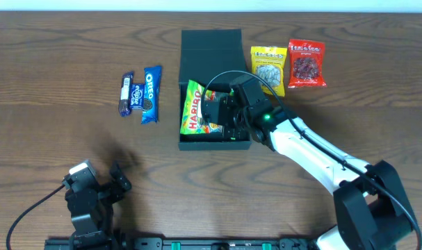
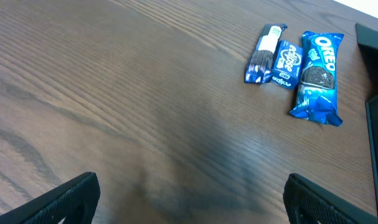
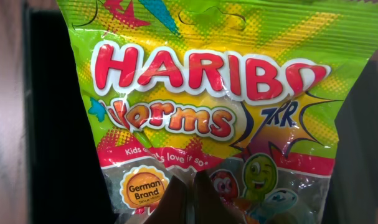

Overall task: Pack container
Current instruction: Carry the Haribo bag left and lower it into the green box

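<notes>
The dark green container [image 1: 215, 144] stands open at the table's middle, its lid [image 1: 211, 45] flipped back. My right gripper [image 1: 219, 110] reaches into it and is shut on the lower end of a green and yellow Haribo Worms packet [image 1: 194, 110]. The packet lies tilted over the box's left side. In the right wrist view the packet [image 3: 201, 81] fills the frame, my fingertips [image 3: 189, 199] are pinched on it, and the dark box interior [image 3: 51, 124] shows behind. My left gripper [image 1: 103, 189] is open and empty near the front left; its fingers [image 2: 192, 199] are spread wide over bare wood.
A blue Oreo packet [image 1: 150, 94] [image 2: 318, 74], a small blue packet [image 2: 287, 57] and a dark bar [image 1: 126, 94] [image 2: 263, 53] lie left of the box. A yellow packet [image 1: 268, 69] and a red packet [image 1: 306, 62] lie to its right.
</notes>
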`<state>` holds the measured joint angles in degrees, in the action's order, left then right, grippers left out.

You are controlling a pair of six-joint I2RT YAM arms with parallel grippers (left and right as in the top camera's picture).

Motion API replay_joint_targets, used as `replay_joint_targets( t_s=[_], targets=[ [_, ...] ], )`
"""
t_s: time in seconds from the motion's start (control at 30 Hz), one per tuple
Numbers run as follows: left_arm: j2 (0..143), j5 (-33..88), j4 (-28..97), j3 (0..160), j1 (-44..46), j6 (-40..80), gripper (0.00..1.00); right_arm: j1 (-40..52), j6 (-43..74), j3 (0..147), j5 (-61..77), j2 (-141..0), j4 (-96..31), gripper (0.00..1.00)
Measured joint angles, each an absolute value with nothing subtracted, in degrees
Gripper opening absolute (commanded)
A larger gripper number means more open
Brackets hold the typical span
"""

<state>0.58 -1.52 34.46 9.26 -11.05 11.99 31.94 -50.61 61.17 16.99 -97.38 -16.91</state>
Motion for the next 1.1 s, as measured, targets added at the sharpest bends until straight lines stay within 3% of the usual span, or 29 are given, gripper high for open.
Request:
replay_joint_targets(
  t_s=[0.03, 0.07, 0.1, 0.57, 0.87, 1.1],
  targets=[
    [0.6, -1.5, 34.4, 9.3, -11.0, 12.0, 0.95, 31.8, -50.8, 61.2, 17.1, -97.4, -17.9, 0.21],
    [0.6, -1.5, 34.5, 9.3, -11.0, 12.0, 0.95, 31.7, -50.8, 61.2, 17.1, -97.4, -18.4, 0.49],
    [0.6, -1.5, 34.4, 9.3, -11.0, 12.0, 0.95, 31.7, -50.8, 61.2, 17.2, -97.4, -18.6, 0.99],
    [0.6, -1.5, 34.4, 9.3, -11.0, 12.0, 0.95, 31.6, -39.4, 61.5, 17.3, -91.5, -11.0, 0.99],
    [0.6, -1.5, 34.4, 9.3, -11.0, 12.0, 0.95, 31.6, -15.7, 61.9, 18.0, -78.8, -8.7, 0.99],
    [0.6, -1.5, 34.5, 9.3, -11.0, 12.0, 0.95, 31.6, -1.0, 62.1, 18.3, -76.7, -18.2, 0.99]
  ],
)
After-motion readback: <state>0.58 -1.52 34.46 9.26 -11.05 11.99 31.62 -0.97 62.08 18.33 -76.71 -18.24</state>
